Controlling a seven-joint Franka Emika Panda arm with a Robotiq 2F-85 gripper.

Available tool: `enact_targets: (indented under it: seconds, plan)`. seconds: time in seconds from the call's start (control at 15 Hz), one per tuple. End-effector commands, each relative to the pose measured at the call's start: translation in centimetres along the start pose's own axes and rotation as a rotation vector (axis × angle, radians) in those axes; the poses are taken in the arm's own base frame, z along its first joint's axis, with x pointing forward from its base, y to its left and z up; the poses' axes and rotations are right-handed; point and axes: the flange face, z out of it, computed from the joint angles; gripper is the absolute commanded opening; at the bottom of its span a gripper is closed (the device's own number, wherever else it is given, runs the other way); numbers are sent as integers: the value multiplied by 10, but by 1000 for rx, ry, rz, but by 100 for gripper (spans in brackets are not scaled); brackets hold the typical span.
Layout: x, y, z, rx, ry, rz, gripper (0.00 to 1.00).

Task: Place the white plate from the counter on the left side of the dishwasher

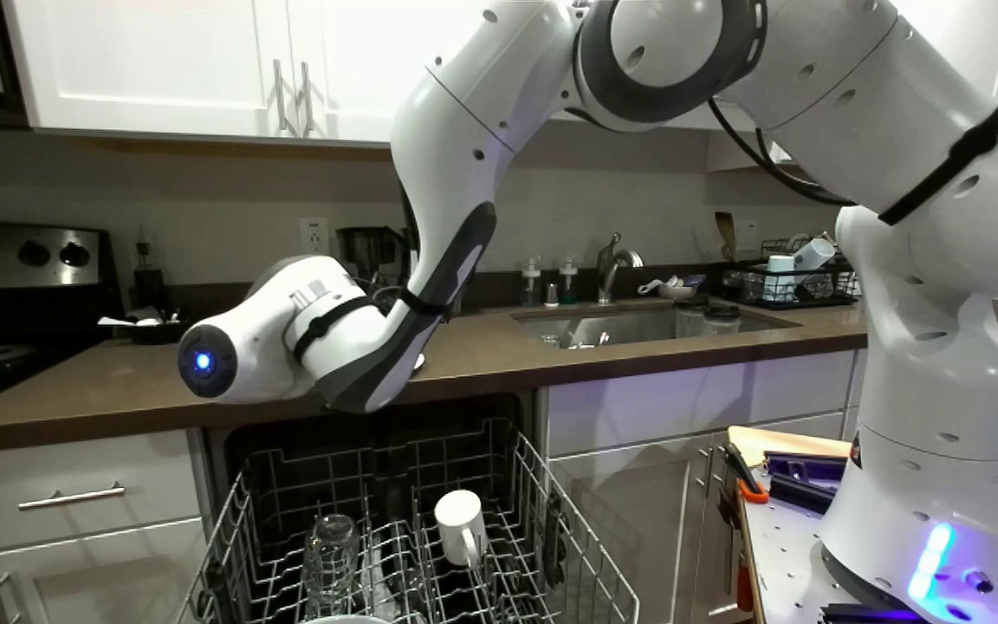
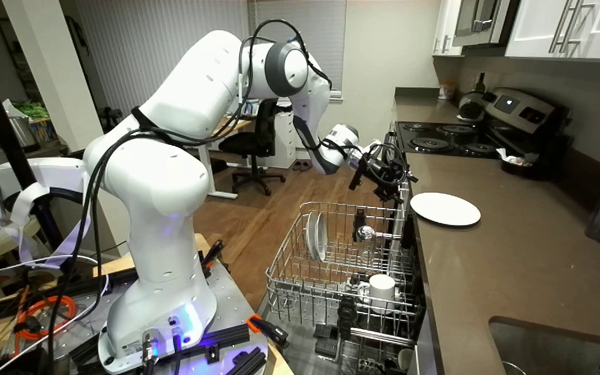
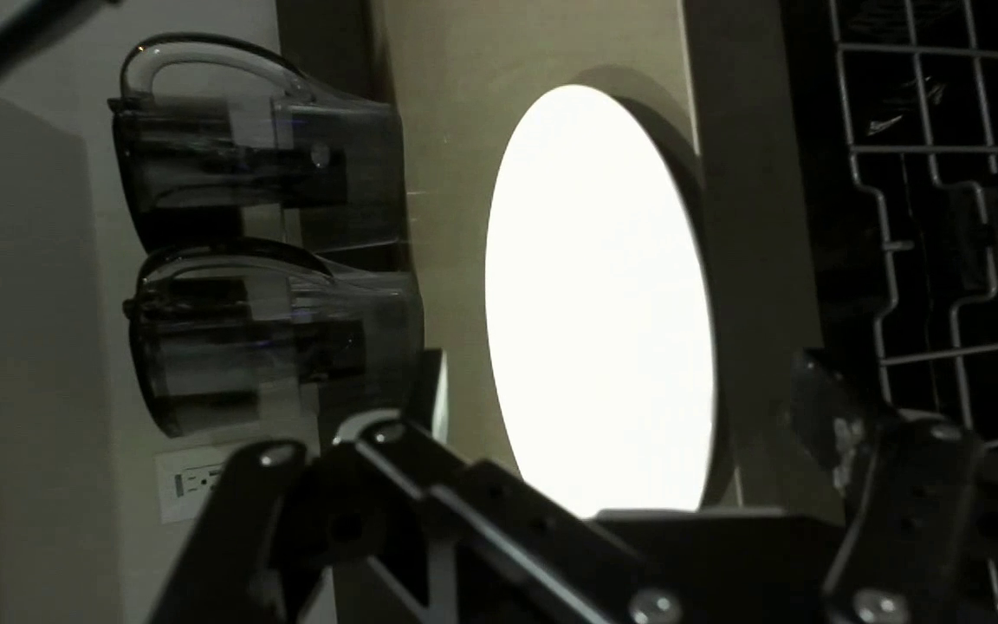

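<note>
In an exterior view the white plate (image 2: pixel 446 209) lies flat on the table (image 2: pixel 513 271), close by its front edge; I can't make out whether the rim juts past. There it sits between three and four o'clock from the hand (image 3: pixel 625 390), which has its jaws spread wide, holds nothing and stands apart from the plate.

To me the plate looks like glazed ceramic: stiff, of middling weight, slick, and apt to chip if knocked against metal. I'd take it by the rim at nine o'clock, as seen there, where a lower finger might best slip under at the table's edge. Held so far off centre, it would probably want to droop, so I'd go for a deep, firm pinch.

Toward eight o'clock from the plate is the dishwasher (image 1: pixel 456 412), its rack (image 1: pixel 577 516) of thin grey wire with upright tines. Pale round dishes (image 2: pixel 322 239) stand on edge toward eleven o'clock in it, and a smooth white mug (image 2: pixel 382 289) with a looped handle sits toward four. The table is brown with a faint sheen; in the wrist view, see-through jugs (image 3: pixel 282 338) with curved handles show at ten o'clock from the hand.
</note>
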Motion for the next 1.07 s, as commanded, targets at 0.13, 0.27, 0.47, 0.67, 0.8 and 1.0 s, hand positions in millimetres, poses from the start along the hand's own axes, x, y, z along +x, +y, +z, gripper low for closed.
enact_targets:
  seconds: [0.13, 0.27, 0.47, 0.67, 0.8, 1.0]
  plan:
    - [9, -7, 23, 1, 35, 36, 100]
    - [13, -9, 27, 16, 40, 35, 100]
    - [19, -12, 31, 13, 43, 26, 75]
    - [24, -14, 33, 3, 52, 21, 60]
    - [26, -18, 33, 5, 59, 14, 91]
    - [30, -21, 35, -11, 77, -1, 100]
